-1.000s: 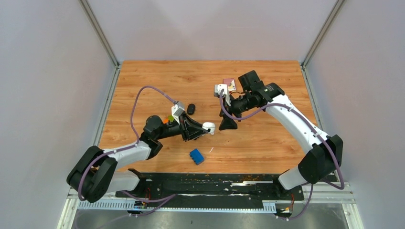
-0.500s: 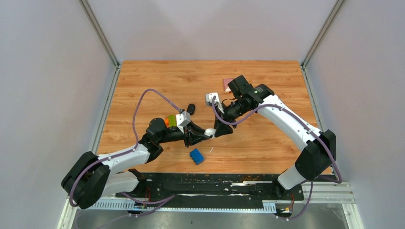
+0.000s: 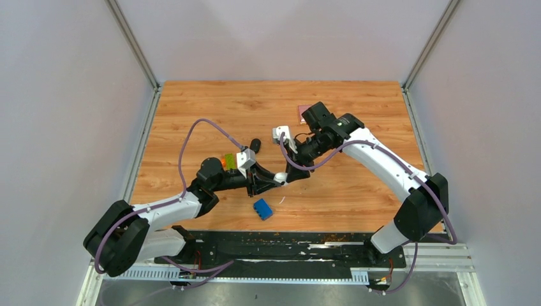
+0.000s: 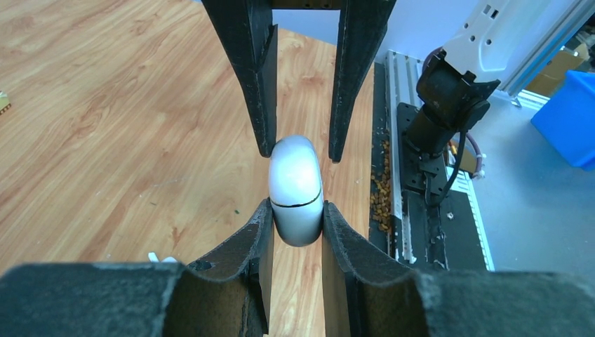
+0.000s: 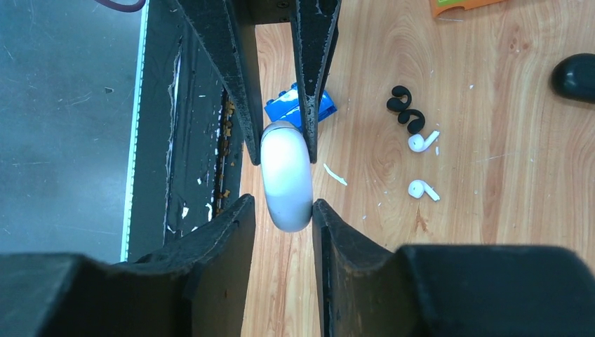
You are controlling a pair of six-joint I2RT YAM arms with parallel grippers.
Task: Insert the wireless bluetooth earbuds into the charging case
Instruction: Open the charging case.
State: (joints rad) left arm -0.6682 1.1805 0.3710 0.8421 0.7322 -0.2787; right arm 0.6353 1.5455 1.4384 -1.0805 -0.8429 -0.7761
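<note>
Table [image 3: 357, 108] first: bare wood, w/ both arms meeting over its near middle. L gripper [image 4: 295, 210] is clamped on the white charging case [image 4: 296, 175], held up off the wood, lid seam shut. R gripper [image 5: 283, 207] straddles the case's other end. One finger touches and a sliver of gap shows at the other, so we read it as not yet clamped.

A dark oval case [image 5: 575, 77] and a blue block [image 5: 302, 109] lie on the table. The white buds [image 5: 423, 142] and black buds [image 5: 401, 102] sit loose on the wood in a small cluster, well apart from the held case. A white scrap [image 5: 335, 175] lies between the cluster and the case.

Handling, our guess: the case is hard, glossy, rounded and light, so prob. slippery. Pinch its flat faces, one gripper per side of the seam. Buds are v. light and may roll or skid, so take the white ones by the stem and the black ones across the body, gently.
</note>
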